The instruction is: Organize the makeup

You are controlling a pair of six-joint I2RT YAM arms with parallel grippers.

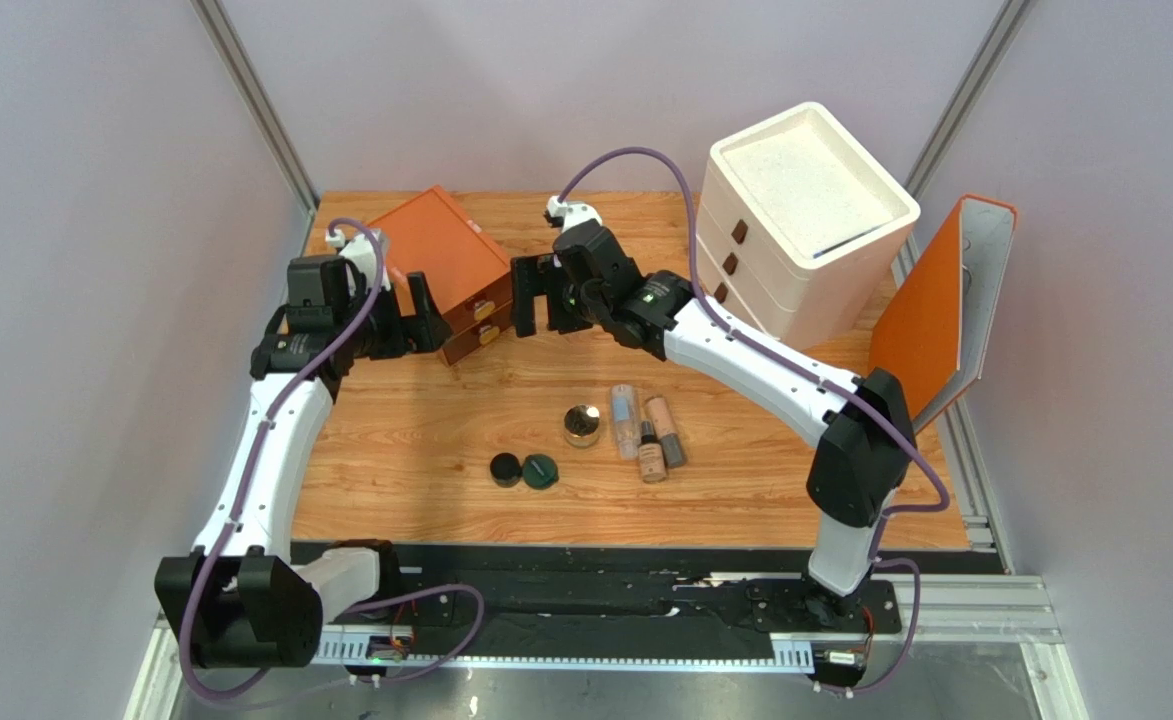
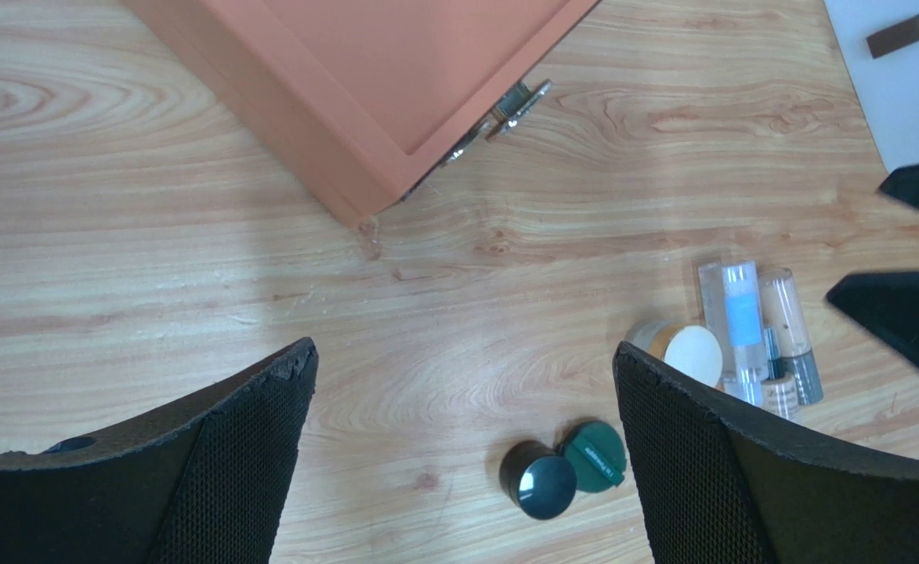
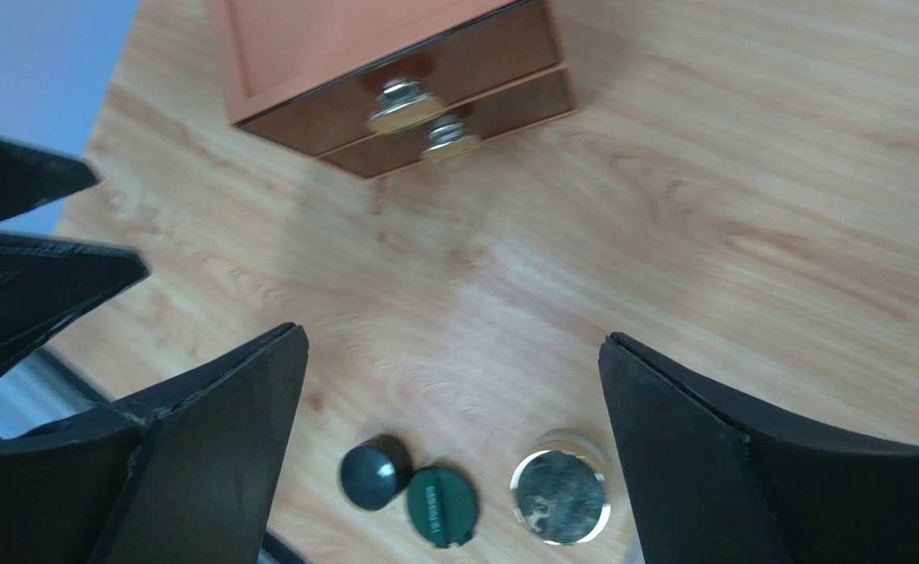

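The left jaws are spread wide and hold nothing, up by the orange drawer box (image 1: 439,252). The right jaws are spread wide and empty too, on the other side of that box, by its little knobs. The makeup (image 1: 625,417) sits on the wooden counter (image 1: 397,450) nearer the arm bases, apart from both jaws: the black compact (image 1: 505,470) touches the green compact (image 1: 541,473), the gold-rimmed jar (image 1: 582,426) stands near them, and three little bottles (image 1: 661,431) lie close together beside the jar.
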